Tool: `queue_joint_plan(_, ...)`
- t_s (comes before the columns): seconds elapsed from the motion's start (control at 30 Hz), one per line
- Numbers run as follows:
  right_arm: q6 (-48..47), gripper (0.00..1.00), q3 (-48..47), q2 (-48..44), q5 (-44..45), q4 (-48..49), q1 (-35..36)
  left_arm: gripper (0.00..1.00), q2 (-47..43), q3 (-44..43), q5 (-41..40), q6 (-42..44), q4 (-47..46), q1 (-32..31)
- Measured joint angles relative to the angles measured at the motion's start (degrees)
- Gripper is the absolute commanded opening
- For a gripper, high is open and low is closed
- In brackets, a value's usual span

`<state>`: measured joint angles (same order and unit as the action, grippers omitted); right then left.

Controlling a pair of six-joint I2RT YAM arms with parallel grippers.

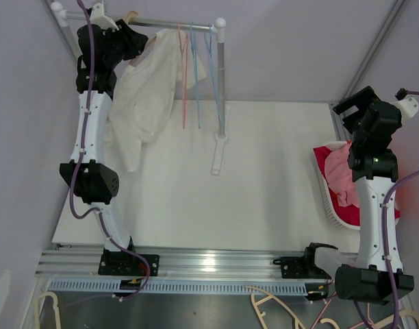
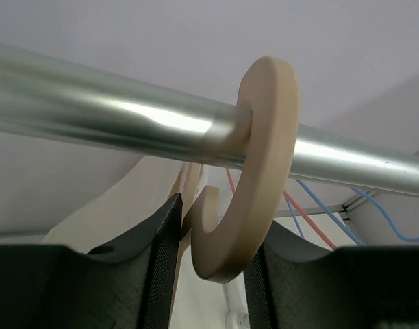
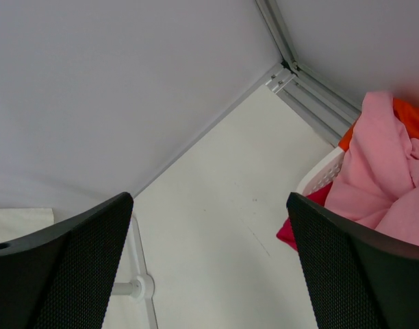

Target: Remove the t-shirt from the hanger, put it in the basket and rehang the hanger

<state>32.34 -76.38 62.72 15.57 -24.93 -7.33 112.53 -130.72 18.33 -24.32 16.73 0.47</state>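
Observation:
A cream t-shirt (image 1: 144,89) hangs on a wooden hanger from the metal rail (image 1: 175,25) at the back left, and its lower part drapes toward the table. My left gripper (image 1: 131,40) is up at the rail. In the left wrist view my left gripper (image 2: 211,219) is closing around the hanger's wooden hook (image 2: 264,171), which curls over the rail (image 2: 113,120). My right gripper (image 1: 354,104) is open and empty, raised above the basket at the right. The right wrist view shows the back corner of the table, with the basket at the right.
Thin red (image 1: 184,75) and blue (image 1: 211,62) hangers hang on the same rail, right of the shirt. The rack's post (image 1: 222,82) and foot stand mid-table. A white basket (image 1: 328,199) holds pink and red clothes (image 3: 387,171). Spare wooden hangers (image 1: 278,305) lie below the front rail.

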Motion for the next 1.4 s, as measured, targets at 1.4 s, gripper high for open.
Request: queue_joint_plan(1.4,-23.0,0.99,8.5,-4.4,-12.6,11.6,54.7,0.01,-30.3,12.8,-43.3,11.5,18.7,-17.9)
